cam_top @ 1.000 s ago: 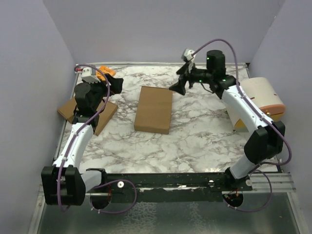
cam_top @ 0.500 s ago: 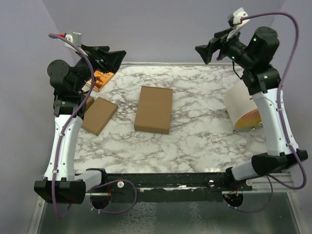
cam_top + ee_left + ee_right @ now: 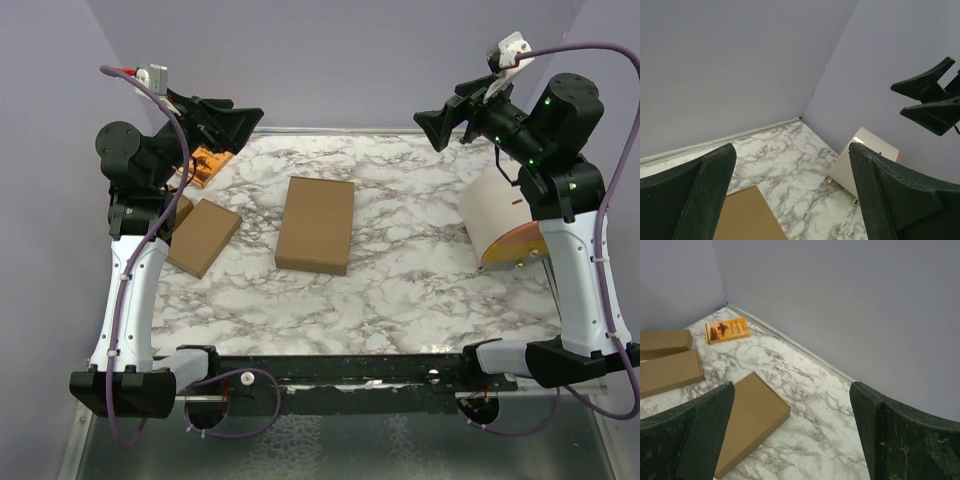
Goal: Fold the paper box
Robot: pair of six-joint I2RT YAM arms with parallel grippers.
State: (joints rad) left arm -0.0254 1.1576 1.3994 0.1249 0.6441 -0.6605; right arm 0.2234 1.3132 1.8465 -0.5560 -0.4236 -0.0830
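The paper box, apparently already folded shut, is lying flat in the middle of the marble surface, its long axis running away from the arm bases. Both sets of fingers are standing wide open, gripping nothing, raised well above it. The left gripper is slightly nearer than the right gripper. The right wrist view is showing a further brown box near the orange book; overhead, the left arm is largely hiding it.

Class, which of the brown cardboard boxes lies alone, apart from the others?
The middle box. It lies by itself at the centre of the marble top, while the other two boxes lie side by side at the left edge, near the orange book.
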